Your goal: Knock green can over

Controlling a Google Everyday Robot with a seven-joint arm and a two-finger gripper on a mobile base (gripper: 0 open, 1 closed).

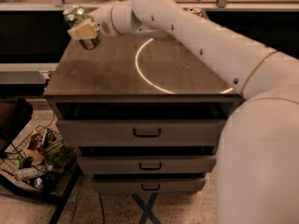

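The green can (pixel 77 20) is held in my gripper above the far left back corner of the dark table top (pixel 140 73). It leans to the left, with its silver top (pixel 72 12) tipped away from the arm. My gripper (pixel 85 31) is right against the can's near right side, partly in front of it. The white arm (pixel 196 31) reaches across the table from the right and hides the back of the table top.
The table top sits on a cabinet with three drawers (pixel 147 133). A wire basket (pixel 35 160) full of packets stands on the floor at the lower left. A dark shelf (pixel 28 31) runs behind the table. The table's left edge is just below the can.
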